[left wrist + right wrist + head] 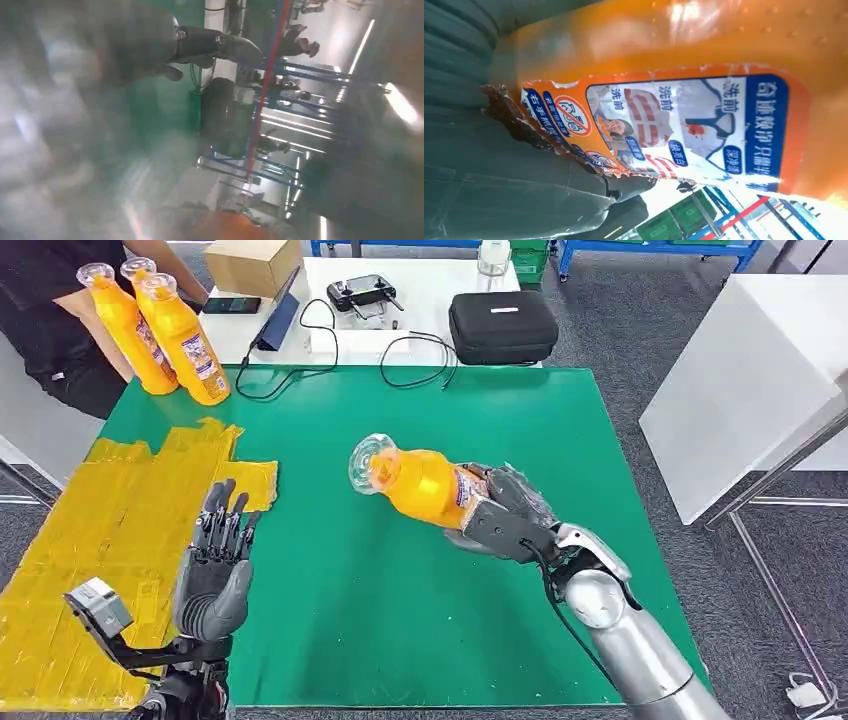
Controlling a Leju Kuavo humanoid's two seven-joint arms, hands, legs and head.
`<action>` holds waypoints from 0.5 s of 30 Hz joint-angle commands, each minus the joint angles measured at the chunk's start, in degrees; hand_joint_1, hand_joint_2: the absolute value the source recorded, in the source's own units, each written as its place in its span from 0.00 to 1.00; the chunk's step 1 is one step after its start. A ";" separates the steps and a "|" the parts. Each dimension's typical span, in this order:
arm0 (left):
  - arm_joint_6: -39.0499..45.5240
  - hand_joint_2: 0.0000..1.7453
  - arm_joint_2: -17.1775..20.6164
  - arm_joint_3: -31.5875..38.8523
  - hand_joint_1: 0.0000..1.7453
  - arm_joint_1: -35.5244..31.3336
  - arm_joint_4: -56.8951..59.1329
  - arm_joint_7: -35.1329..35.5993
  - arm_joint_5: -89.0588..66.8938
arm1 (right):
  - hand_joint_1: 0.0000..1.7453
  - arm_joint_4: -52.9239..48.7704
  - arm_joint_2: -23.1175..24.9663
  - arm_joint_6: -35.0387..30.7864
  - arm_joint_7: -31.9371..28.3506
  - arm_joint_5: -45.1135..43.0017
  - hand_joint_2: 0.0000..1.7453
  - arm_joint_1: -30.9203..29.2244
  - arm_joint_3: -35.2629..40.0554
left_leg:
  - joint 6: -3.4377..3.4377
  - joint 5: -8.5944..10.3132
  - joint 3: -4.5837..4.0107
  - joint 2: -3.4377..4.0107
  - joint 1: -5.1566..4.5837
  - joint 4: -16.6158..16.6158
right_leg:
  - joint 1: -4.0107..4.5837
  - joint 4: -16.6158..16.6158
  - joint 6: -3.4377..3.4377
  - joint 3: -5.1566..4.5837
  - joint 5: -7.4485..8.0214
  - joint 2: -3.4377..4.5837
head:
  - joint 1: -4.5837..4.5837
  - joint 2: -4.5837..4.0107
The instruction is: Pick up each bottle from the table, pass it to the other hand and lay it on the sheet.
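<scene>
Right hand (505,515) grips an orange bottle (420,483) by its base, held on its side above the green table (440,620), clear cap pointing toward the left hand (218,555). Left hand released, fingers apart, raised beside the yellow sheet (90,540). Three more orange bottles (160,330) stand at the far left corner.

Bottle (420,483) right of sheet (90,540)

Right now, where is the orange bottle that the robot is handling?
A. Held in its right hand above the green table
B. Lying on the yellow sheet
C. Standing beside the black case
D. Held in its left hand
A: the right hand grips the orange bottle over the green table, while the left hand is open by the yellow sheet.
</scene>
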 commanded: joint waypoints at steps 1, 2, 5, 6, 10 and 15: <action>-0.49 1.00 0.61 -2.61 0.00 -1.02 3.49 0.72 1.79 | 1.00 2.67 2.36 -0.40 -0.18 -1.02 1.00 -4.86 2.66 | -0.03 -0.07 0.14 0.08 -0.05 -0.03 | -0.04 0.02 -0.03 0.08 -0.06 0.04 | 0.00 0.00; -0.59 1.00 0.71 -3.09 0.00 -1.17 3.59 0.70 1.73 | 1.00 3.45 2.99 -0.54 0.05 -1.34 1.00 -5.53 2.87 | -0.05 -0.13 0.23 0.13 -0.06 -0.03 | -0.05 0.04 -0.05 0.14 -0.10 0.07 | 0.00 0.00; -0.76 1.00 0.66 -4.16 0.00 -1.77 3.77 0.62 1.53 | 1.00 5.69 4.69 -0.83 0.52 -1.52 1.00 -7.20 3.78 | -0.05 -0.14 0.22 0.23 -0.07 -0.02 | -0.06 0.06 -0.05 0.13 -0.08 0.17 | 0.02 0.00; -0.97 1.00 0.88 -4.68 0.00 -2.19 3.99 0.59 1.59 | 1.00 7.05 5.24 -0.78 0.73 -1.89 1.00 -7.96 4.29 | -0.06 -0.15 0.27 0.23 -0.08 -0.03 | -0.07 0.06 -0.06 0.17 -0.10 0.16 | 0.02 0.00; -1.40 1.00 1.18 -5.91 0.00 -3.20 4.68 0.82 1.79 | 1.00 12.88 6.75 -0.53 1.62 -2.73 1.00 -11.00 5.38 | -0.08 -0.12 0.32 0.16 -0.06 -0.09 | -0.05 0.00 -0.07 0.20 -0.08 0.09 | 0.00 0.00; -1.37 1.00 1.25 -6.45 0.00 -3.76 5.16 1.21 1.92 | 1.00 15.91 8.13 -0.42 1.64 -3.31 1.00 -12.13 5.98 | -0.05 -0.01 0.11 0.08 -0.01 -0.05 | -0.01 -0.02 -0.02 0.07 -0.02 0.04 | 0.02 0.00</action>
